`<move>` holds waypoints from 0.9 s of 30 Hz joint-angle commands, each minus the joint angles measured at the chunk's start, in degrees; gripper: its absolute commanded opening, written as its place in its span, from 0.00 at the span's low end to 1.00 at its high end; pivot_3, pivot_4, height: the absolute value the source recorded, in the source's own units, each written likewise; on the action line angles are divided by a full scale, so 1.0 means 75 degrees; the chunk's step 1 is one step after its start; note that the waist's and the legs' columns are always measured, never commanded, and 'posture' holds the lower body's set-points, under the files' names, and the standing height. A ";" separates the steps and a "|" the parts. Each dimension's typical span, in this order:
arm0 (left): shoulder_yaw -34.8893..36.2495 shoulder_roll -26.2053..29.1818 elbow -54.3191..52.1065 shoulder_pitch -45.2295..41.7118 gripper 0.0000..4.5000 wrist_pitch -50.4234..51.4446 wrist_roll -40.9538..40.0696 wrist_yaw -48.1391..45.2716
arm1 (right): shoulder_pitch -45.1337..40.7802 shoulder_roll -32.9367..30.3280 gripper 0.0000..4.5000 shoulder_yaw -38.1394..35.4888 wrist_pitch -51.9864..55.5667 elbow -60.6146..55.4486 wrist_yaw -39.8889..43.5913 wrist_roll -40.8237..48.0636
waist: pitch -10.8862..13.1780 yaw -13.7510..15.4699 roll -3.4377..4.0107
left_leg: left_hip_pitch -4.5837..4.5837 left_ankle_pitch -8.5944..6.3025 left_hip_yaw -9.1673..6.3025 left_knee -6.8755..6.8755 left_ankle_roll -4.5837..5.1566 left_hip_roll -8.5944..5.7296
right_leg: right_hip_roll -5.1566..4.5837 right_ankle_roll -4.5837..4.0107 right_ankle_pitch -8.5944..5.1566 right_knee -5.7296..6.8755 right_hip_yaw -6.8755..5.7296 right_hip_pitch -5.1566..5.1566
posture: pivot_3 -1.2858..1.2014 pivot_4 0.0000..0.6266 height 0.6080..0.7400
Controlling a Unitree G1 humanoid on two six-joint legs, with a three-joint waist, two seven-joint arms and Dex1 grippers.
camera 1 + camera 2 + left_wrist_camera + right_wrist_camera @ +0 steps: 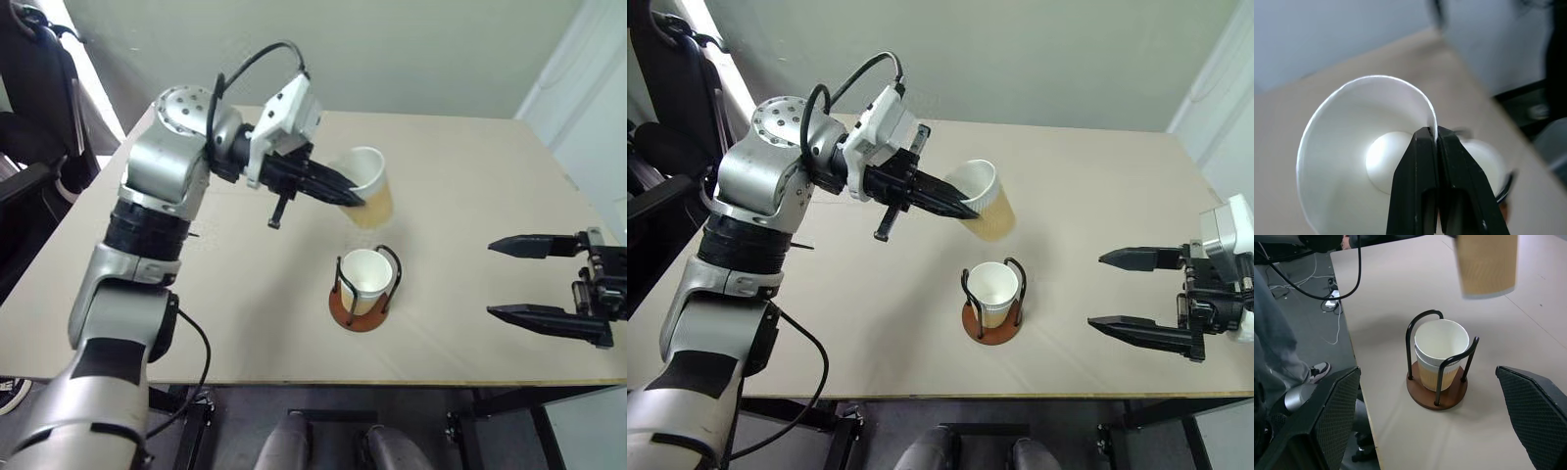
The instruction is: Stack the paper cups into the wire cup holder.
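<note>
While the left claw [965, 208] pinches the rim of one paper cup [985, 201], its two black fingers [1437, 186] are pressed together on the white wall, one inside the cup and one outside, as the left wrist view shows. That held cup hangs tilted in the air above the pale surface [470, 196], its mouth turned toward the left arm and its yellow-orange wall facing away. It sits up and behind the wire cup holder [363, 287], clear of it and not touching.

The holder stands upright on the surface near the front edge, its reddish-brown disc base [1437, 394] flat and its two black wire loops [1422, 330] rising on either side. Inside it are nested cups [1441, 352]: the right wrist view shows two white rims, one just below the other, so at least two are stacked there, standing straight between the loops.

The right claw [524, 279] hovers over the surface off to the right of the holder, well apart from it, with its fingers spread wide and nothing between them.
</note>
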 commanded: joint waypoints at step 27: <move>-0.2984 0.0653 0.0047 -0.0473 0.01 -0.2459 -0.0016 -0.0277 | 0.0427 0.0125 1.00 -0.0640 0.0000 -0.0514 -0.0539 0.0166 | 0.0004 0.0001 0.0014 | -0.0018 0.0009 0.0001 -0.0001 0.0018 -0.0001 | -0.0006 -0.0011 0.0050 -0.0014 -0.0002 -0.0016 | 0.52 0.24 1.00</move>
